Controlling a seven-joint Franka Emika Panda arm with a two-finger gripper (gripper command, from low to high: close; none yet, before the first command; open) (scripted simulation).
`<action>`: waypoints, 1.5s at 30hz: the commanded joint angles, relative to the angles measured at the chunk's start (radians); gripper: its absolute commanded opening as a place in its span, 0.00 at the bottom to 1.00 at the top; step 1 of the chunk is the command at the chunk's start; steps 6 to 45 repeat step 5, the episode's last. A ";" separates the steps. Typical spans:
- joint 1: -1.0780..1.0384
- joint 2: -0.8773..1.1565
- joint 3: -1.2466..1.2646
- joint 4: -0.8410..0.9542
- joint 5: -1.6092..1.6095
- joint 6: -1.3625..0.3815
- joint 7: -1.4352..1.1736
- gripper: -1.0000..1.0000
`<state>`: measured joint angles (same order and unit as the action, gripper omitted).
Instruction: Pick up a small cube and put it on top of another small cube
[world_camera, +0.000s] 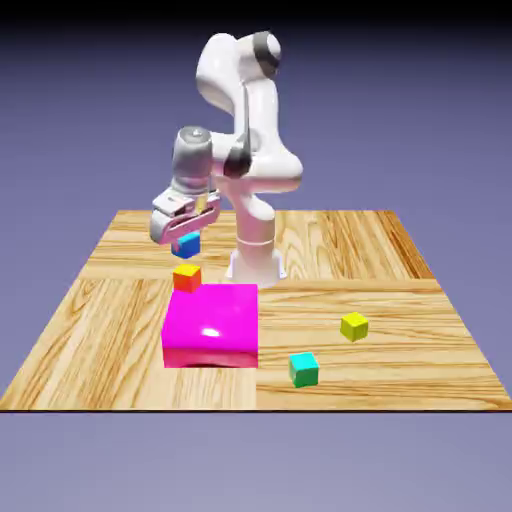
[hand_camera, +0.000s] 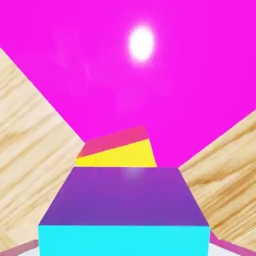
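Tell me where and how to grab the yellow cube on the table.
Grip the yellow cube across two opposite side faces, coming straight down from above. It sits flat on the table with open wood all round, apart from the green cube and the magenta block, so a top approach looks clear. The claw would first have to let go of the blue cube.

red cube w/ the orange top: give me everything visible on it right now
The red cube is small, the same size as the other small cubes, with a smooth, plain red side and orange top. It sits flat and upright on top of the pink block, at its back left corner. Nothing rests on it. The blue cube hangs above it in the gripper, not touching.
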<state>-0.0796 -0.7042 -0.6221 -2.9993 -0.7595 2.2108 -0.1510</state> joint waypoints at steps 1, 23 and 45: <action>-0.006 0.032 -0.018 -0.013 -0.025 0.044 0.008 0.00; -0.002 0.009 -0.005 -0.004 -0.009 0.014 0.003 1.00; -0.002 0.009 -0.005 -0.004 -0.009 0.014 0.003 1.00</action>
